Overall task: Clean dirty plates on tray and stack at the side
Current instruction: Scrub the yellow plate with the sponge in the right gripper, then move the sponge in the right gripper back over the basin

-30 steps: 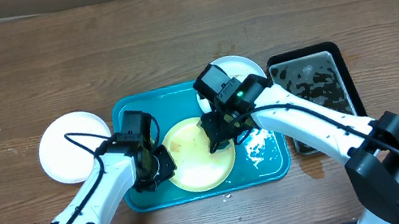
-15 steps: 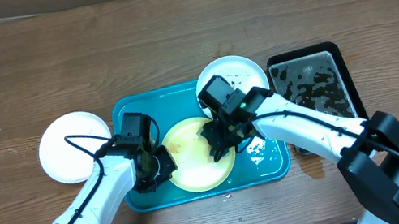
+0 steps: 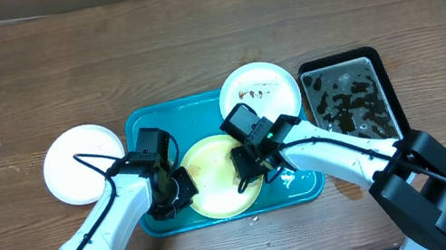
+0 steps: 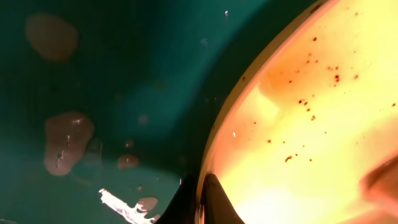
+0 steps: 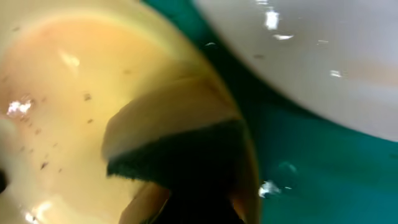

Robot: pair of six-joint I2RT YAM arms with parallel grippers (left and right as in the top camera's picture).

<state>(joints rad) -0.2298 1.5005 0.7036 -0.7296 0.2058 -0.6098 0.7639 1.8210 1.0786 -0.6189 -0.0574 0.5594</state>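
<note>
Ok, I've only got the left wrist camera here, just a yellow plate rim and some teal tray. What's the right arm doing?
Observer: The right gripper is over the right part of the yellow plate, holding a sponge against it.
Operator: Any other plates on the tray?
Observer: One, a smeared white plate with brown marks. It sits at the far right corner of the tray, overlapping its rim.
Operator: And the stack at the side?
Observer: So far it is just one plain white plate, on the table left of the tray.
</note>
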